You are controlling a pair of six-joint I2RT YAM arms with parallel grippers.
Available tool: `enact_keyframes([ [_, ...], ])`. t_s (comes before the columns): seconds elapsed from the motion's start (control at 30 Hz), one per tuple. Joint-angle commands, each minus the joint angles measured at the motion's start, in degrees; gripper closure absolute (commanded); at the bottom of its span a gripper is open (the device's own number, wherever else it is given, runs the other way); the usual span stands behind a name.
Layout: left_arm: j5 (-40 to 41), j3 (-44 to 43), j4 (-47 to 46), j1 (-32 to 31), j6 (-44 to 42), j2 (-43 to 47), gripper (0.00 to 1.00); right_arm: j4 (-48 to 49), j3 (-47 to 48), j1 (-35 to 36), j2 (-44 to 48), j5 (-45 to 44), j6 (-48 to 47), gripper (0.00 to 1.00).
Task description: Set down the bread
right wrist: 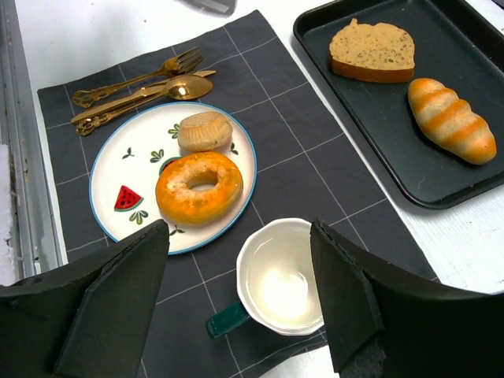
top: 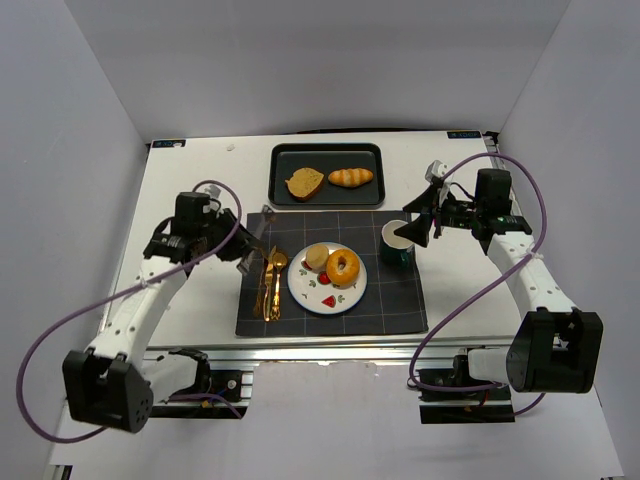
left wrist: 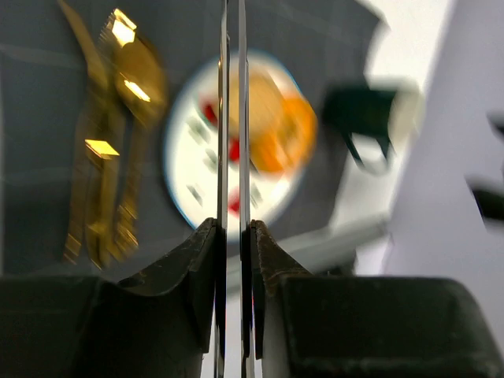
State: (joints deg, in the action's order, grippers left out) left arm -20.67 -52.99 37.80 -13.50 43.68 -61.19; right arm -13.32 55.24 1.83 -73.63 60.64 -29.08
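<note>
Our right pincer [right wrist: 236, 236] stands wide and holds nothing, poised over the cup [right wrist: 276, 277] low in the frame. Our left pincer [top: 249, 252] is pressed nearly closed on nothing. Up and left of the cup, the plate [right wrist: 110, 169] carries a bagel [right wrist: 198, 185] and a bun [right wrist: 204, 131], while the tray [right wrist: 472, 47] at upper right holds the slice of bread [right wrist: 372, 51] and a striped roll [right wrist: 451, 120].

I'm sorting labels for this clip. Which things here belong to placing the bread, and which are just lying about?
Likely part of the job: bread slice, striped roll, tray, plate, bagel, small bun.

Just lying about: cup, gold cutlery, placemat.
</note>
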Motion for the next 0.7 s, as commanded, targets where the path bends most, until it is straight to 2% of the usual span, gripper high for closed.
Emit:
enact_keyframes([
  [0.0,4.67,-1.24,-6.41,5.57,-3.15,-4.37,1.00,-0.12,0.57,-0.24,0.76,1.50,-1.68,0.23],
  [0.17,6.95,-3.78,-8.62,16.02,-10.44,-9.99,1.00,-1.53,1.45,-0.24,0.32,1.15,-3.09,0.23],
  [0.23,7.48,-3.09,-12.64,20.59,-11.16,-10.35,1.00,-1.36,1.27,0.11,0.06,0.10,-3.17,0.23],
  [0.4,16.96,-2.65,-17.92,21.14,-23.19,-14.30,1.00,-2.84,1.88,2.04,-0.82,-5.00,-3.88,0.23],
  [0.5,18.21,-1.85,-22.50,21.23,-28.72,-18.69,0.98,-4.25,3.02,2.13,-1.43,-5.53,-4.93,0.23],
  [0.63,17.85,-2.20,-24.79,21.23,-34.00,-25.28,0.89,-5.66,4.43,2.13,-1.78,-6.24,-6.60,0.22],
  [0.67,18.11,-2.12,-24.97,21.14,-35.67,-26.17,0.82,-5.92,4.52,2.13,-1.79,-6.41,-6.78,0.22],
])
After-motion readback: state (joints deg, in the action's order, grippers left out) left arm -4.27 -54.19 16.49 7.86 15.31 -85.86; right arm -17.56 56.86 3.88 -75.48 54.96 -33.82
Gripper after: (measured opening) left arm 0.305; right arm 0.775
